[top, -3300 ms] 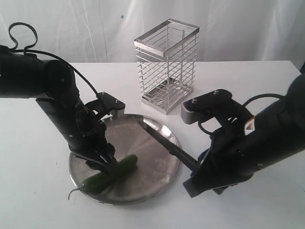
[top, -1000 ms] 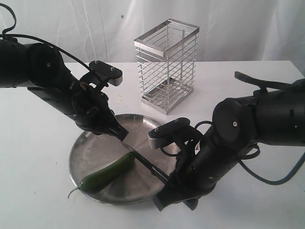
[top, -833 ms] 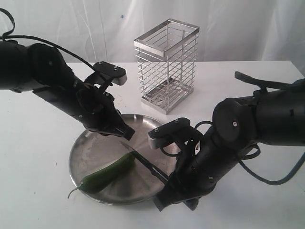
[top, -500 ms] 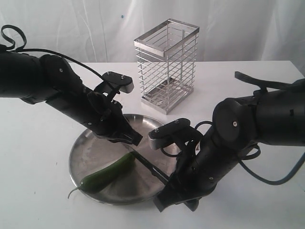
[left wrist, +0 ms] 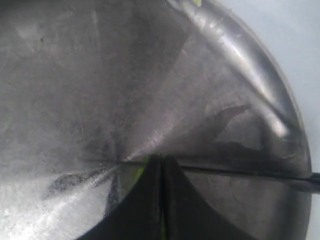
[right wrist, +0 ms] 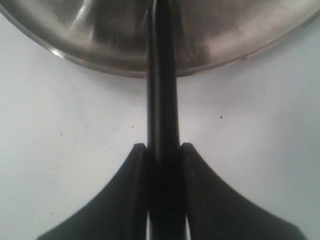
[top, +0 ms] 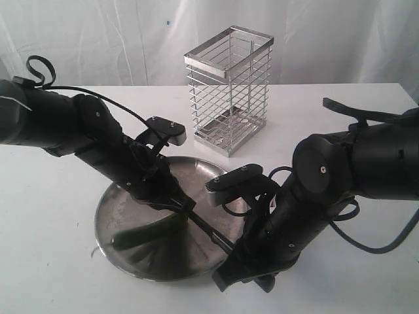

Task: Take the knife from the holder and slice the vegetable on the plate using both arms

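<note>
The green vegetable (top: 147,232) lies motion-blurred on the front left of the steel plate (top: 196,171). My left gripper (top: 186,208) is shut, its tips down at the vegetable's thick end. In the left wrist view the closed gripper (left wrist: 162,159) shows green slivers of the vegetable (left wrist: 144,169) beside and under it, and the knife (left wrist: 250,173) crosses as a thin dark line. My right gripper (top: 230,254) is shut on the black knife (top: 208,230) at the plate's front right rim, the blade pointing at the vegetable. The right wrist view shows that gripper (right wrist: 162,147) clamping the knife (right wrist: 162,75) handle.
The silver wire holder (top: 229,91) stands empty behind the plate. White tabletop (top: 52,275) surrounds the plate, and a white curtain hangs behind. The plate's rim (right wrist: 100,60) lies just ahead of the right gripper. The right arm's bulk fills the table's right side.
My left arm has swung rightward over the plate, bringing its shut tips to the vegetable's thick end. The vegetable now shows blurred and shifted. The right arm and knife have come down to the plate.
</note>
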`<state>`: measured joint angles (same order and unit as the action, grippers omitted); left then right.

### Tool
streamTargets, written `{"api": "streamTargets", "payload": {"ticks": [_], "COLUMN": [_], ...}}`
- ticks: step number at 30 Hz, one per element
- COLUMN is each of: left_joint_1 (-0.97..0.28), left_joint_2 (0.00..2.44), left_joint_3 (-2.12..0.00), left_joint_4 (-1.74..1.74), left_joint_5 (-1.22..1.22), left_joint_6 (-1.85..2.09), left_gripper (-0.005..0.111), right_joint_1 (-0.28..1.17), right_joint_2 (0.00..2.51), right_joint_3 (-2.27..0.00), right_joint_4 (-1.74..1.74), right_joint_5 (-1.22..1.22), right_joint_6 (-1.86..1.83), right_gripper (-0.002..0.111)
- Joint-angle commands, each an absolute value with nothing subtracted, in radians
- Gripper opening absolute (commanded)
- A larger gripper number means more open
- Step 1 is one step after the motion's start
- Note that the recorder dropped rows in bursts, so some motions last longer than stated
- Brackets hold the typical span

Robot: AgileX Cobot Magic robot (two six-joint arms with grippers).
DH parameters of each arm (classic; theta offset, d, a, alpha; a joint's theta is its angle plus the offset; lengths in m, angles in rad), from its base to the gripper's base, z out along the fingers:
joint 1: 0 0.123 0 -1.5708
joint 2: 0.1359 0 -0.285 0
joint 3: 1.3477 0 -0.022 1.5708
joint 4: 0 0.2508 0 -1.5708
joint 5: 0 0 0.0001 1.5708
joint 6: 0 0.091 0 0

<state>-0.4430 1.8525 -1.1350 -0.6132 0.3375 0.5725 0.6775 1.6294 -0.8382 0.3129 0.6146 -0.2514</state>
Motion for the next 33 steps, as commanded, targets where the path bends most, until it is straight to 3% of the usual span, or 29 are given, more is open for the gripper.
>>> {"api": "streamTargets", "payload": {"ticks": [1, 20, 33], "left_joint_1": [-0.443, -0.442, -0.442], "left_joint_2": [1.895, 1.744, 1.787], "left_joint_3": [-1.129, -1.129, -1.129], "left_joint_4": [-0.624, -0.527, -0.469], "left_joint_5": [0.358, 0.355, 0.409], "left_joint_6": [0.581, 0.581, 0.577], "left_gripper": [0.000, 0.000, 0.000], "right_joint_1": [0.677, 0.678, 0.686], "right_joint_2": [1.629, 1.629, 1.627], "right_joint_3": [-0.842, -0.842, -0.875], "right_joint_4": [0.316, 0.366, 0.392], "right_joint_5": [0.626, 0.631, 0.672], "right_joint_6": [-0.257, -0.263, -0.266], "right_gripper": [0.000, 0.000, 0.000]}}
